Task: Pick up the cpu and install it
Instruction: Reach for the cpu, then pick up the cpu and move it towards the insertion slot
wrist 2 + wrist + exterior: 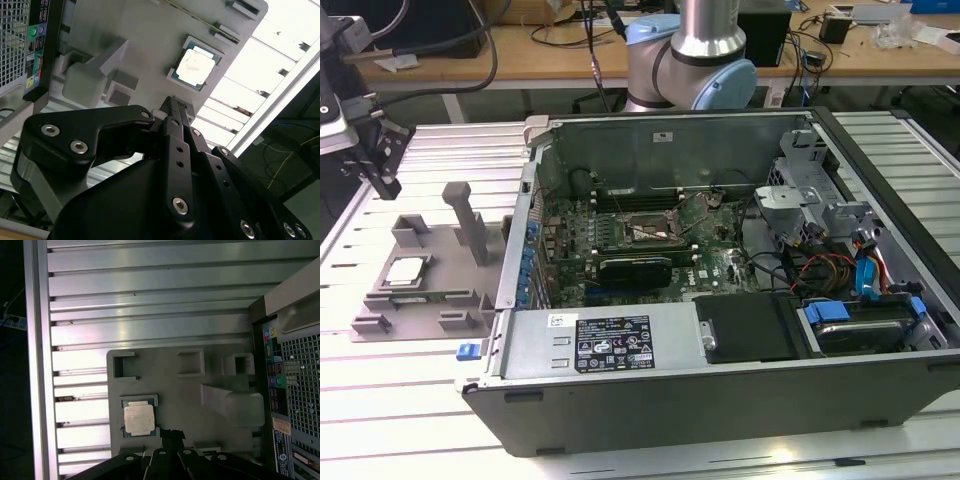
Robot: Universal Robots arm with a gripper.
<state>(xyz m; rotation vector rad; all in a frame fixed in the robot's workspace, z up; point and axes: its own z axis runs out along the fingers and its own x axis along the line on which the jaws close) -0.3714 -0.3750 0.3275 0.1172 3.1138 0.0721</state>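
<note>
cpu point(406, 270) sits flat, metal top up, in a square pocket of the grey fixture tray point(450, 278). Nothing is touching it. In both wrist views the cpu point(195, 66) point(138, 419) shows a shiny silver lid with a green edge around it, seated square in its recess.

The tray has several raised blocks and one tall upright post point(468, 220). It lies on the slatted aluminium surface point(400, 420), just beside the open computer case point(720, 410), on the exterior view's left of it.

gripper point(386, 183) hangs in the air above the tray's far corner at the exterior view's left, well clear of the cpu. Its fingers are pressed together into one narrow tip and hold nothing. In the second wrist view the gripper point(174, 106) points toward the tray with the cpu just past the tip. In the first wrist view the gripper point(170, 433) tip lies close beside the cpu pocket, but I can't tell the height gap from there.

Inside the case the motherboard socket point(648, 232) is visible with its metal frame and no chip seated in it. The arm base point(695, 50) stands behind the case. The case's rear port panel point(277, 370) faces the tray.
</note>
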